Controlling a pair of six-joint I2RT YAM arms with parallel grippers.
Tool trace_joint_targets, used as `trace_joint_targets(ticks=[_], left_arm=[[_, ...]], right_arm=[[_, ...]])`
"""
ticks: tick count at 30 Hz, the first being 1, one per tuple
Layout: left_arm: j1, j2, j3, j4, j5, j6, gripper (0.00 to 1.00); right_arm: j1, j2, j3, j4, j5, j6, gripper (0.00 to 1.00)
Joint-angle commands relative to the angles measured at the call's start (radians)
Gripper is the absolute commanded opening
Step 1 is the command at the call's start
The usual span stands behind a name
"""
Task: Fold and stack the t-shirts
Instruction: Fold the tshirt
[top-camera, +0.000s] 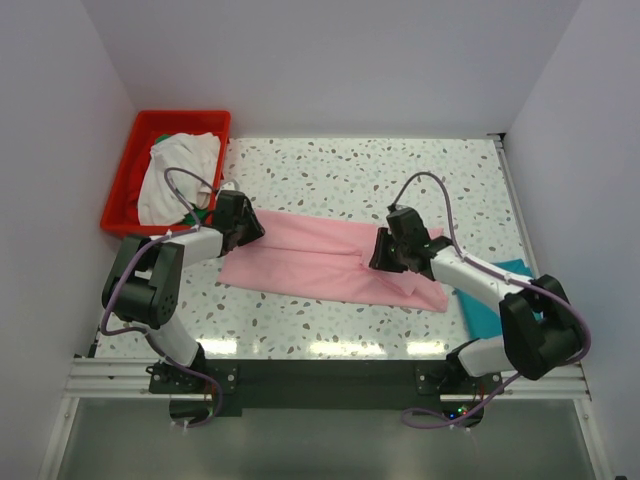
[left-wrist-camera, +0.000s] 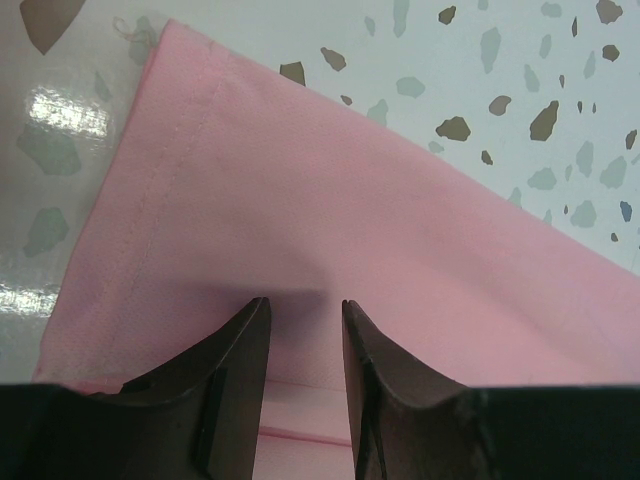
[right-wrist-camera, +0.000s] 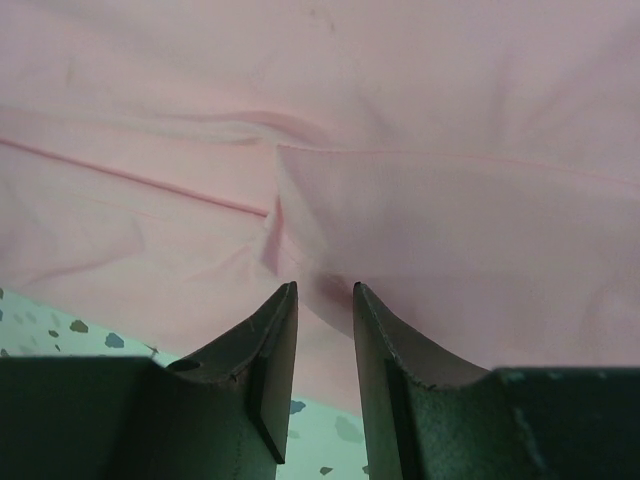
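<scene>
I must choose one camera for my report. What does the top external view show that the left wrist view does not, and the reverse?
Only the top external view: the red crate holding an off-white t-shirt, a teal t-shirt on the right, and the right tool. Only the left wrist view: the stitched hem along the pink t-shirt, and the narrow gap between the fingers. Both: the pink t-shirt, the speckled table, the left tool.

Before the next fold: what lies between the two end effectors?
Only the pink t-shirt, a long strip running from the left end effector to the right end effector; the top view shows it.
</scene>
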Motion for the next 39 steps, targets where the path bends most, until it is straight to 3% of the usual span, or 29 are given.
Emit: trace_joint_targets(ticks=[1, 13, 27, 39], left_arm=[[-0.006, -0.025, 0.006, 0.020, 0.023, 0.002, 0.40], [-0.005, -0.090, -0.042, 0.012, 0.026, 0.005, 0.39], [-0.005, -0.163, -0.112, 0.024, 0.046, 0.012, 0.37], [-0.005, -0.219, -0.195, 0.050, 0.067, -0.010, 0.36]], right_arm=[[0.023, -0.026, -0.026, 0.035, -0.024, 0.027, 0.33], [0.037, -0.089, 0.096, -0.102, 0.107, -0.007, 0.33], [0.037, 0.283, 0.329, -0.070, 0.163, -0.038, 0.31], [0.038, 0.299, 0.274, -0.017, 0.097, -0.030, 0.29]])
